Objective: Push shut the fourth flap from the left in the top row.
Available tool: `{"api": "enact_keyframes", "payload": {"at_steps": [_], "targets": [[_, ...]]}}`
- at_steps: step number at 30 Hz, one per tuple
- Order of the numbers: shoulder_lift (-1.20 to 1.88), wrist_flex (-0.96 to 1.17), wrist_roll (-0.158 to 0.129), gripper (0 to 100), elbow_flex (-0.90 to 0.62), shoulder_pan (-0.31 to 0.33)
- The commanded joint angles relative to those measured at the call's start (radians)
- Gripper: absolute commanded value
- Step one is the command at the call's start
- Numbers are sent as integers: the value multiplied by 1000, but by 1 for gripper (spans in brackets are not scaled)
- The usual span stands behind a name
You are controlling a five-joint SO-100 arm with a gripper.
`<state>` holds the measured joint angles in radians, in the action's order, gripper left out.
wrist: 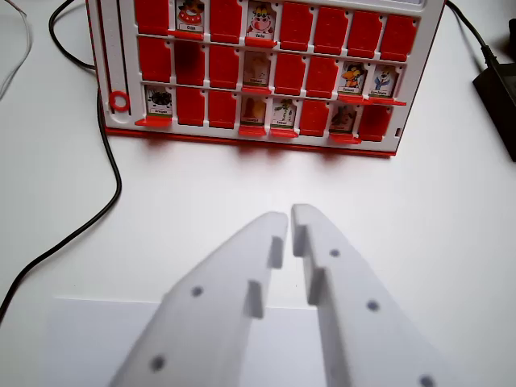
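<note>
While the gripper is held low over the white table, its two white fingers are seen nearly pressed together, tips a sliver apart, nothing grasped; the claw is judged clenched and empty. The red flap board lies straight ahead, well apart from the tips, along the top of the wrist view, its long axis running left to right. Three rows are shown, the top one cut by the frame edge.

In that top row, the fourth flap from the left is taken to be the one showing a cartoon face card, standing open; it sits slightly to the wrist view's left of the fingertips and far forward. The count is hedged, since more rows may be hidden above the frame.

A forward reach across bare table is judged needed, with a small leftward shift, then a push on that flap. Open room is seen between claw and board. A black cable curves on the wrist view's left, clear of the straight path; a dark object sits at the right edge, also clear.
</note>
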<state>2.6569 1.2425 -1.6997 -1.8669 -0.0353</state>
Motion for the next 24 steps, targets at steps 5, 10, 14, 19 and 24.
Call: {"api": "enact_keyframes", "payload": {"at_steps": [5, 10, 14, 19, 24], "targets": [[8, -14, -6, 0, 5, -3], [-5, -29, -8, 0, 2, 9], [-34, -48, -3, 0, 6, 17], [-71, -87, -5, 0, 0, 26], [-118, -140, -3, 0, -15, 26]]}}
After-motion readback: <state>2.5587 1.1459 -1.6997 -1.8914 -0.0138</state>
